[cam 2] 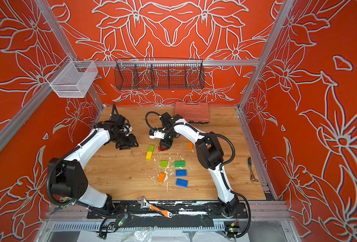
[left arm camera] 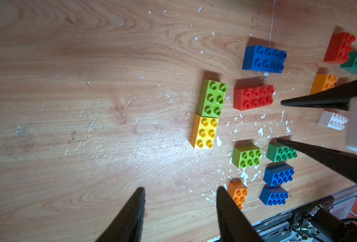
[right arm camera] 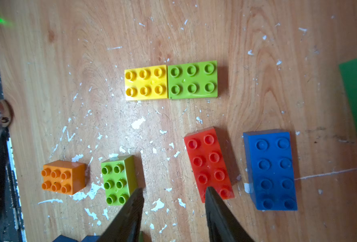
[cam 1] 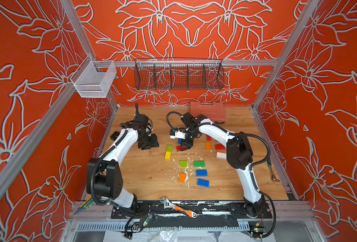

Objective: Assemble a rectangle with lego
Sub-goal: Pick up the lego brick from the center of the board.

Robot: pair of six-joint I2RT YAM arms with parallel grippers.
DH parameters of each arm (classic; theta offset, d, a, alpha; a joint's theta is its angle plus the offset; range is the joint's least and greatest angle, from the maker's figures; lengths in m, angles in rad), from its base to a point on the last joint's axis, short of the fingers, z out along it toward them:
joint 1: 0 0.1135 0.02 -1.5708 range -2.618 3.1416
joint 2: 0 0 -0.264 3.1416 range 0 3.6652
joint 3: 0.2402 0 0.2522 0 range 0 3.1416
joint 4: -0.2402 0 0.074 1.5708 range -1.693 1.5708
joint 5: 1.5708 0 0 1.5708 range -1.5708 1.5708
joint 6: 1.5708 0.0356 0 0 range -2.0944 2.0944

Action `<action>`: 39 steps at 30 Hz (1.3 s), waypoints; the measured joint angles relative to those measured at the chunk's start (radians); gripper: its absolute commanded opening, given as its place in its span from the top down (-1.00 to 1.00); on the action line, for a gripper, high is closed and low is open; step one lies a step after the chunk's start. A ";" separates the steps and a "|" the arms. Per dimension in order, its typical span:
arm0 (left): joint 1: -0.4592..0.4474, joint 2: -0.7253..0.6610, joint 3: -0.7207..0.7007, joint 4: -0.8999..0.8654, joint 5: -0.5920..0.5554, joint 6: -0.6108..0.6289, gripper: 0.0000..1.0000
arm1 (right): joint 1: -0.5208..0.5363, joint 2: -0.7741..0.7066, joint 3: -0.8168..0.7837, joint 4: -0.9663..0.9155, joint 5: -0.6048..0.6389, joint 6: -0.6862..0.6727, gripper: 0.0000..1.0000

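Note:
Lego bricks lie scattered on the wooden table [cam 1: 144,184]. A lime brick [right arm camera: 192,79] and a yellow brick [right arm camera: 145,82] sit end to end in a row [cam 1: 168,152]. My right gripper [right arm camera: 175,189] hangs open just above the table beside a red 2x4 brick [right arm camera: 209,163], and one finger overlaps that brick's end. Nothing lies between its fingers. In a top view it stands over the red brick [cam 1: 180,148]. My left gripper [left arm camera: 180,188] is open and empty over bare wood, left of the row [left arm camera: 208,114].
Loose bricks nearby: lime [cam 1: 183,163], dark green [cam 1: 199,163], two blue [cam 1: 201,172], orange [cam 1: 182,177], white [cam 1: 221,155], red [cam 1: 220,146]. A salmon case [cam 1: 207,112] sits at the back. A wrench [cam 1: 178,207] lies on the front rail.

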 measured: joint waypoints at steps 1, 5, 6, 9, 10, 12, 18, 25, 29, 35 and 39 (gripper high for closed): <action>0.002 0.000 -0.005 0.002 0.002 0.000 -0.07 | 0.004 0.004 0.004 0.000 0.009 -0.005 0.00; 0.002 -0.001 -0.015 0.005 0.011 0.000 -0.07 | 0.022 0.018 0.011 0.013 0.054 -0.025 0.01; 0.003 -0.002 -0.016 0.006 0.012 0.000 -0.07 | 0.026 0.021 0.013 0.016 0.065 -0.032 0.01; 0.003 -0.004 -0.018 0.014 0.013 0.000 -0.07 | 0.034 0.027 0.018 0.029 0.090 -0.045 0.01; 0.003 -0.005 -0.018 0.016 0.014 0.000 -0.07 | 0.036 0.028 0.018 0.033 0.095 -0.048 0.00; 0.003 -0.008 -0.019 0.018 0.016 0.000 -0.07 | 0.038 0.033 0.022 0.038 0.101 -0.056 -0.01; 0.003 -0.010 -0.021 0.023 0.018 0.000 -0.07 | 0.042 0.063 0.050 0.050 0.132 -0.074 -0.07; 0.003 -0.010 -0.029 0.024 0.020 0.001 -0.07 | 0.046 0.103 0.084 0.054 0.157 -0.092 -0.13; 0.004 -0.010 -0.030 0.024 0.022 0.001 -0.07 | 0.046 0.113 0.101 0.054 0.161 -0.098 -0.15; 0.004 -0.010 -0.030 0.024 0.027 0.003 -0.07 | 0.046 0.139 0.117 0.051 0.170 -0.105 -0.14; 0.004 -0.010 -0.030 0.024 0.027 0.003 -0.07 | 0.046 0.157 0.117 0.048 0.172 -0.109 -0.12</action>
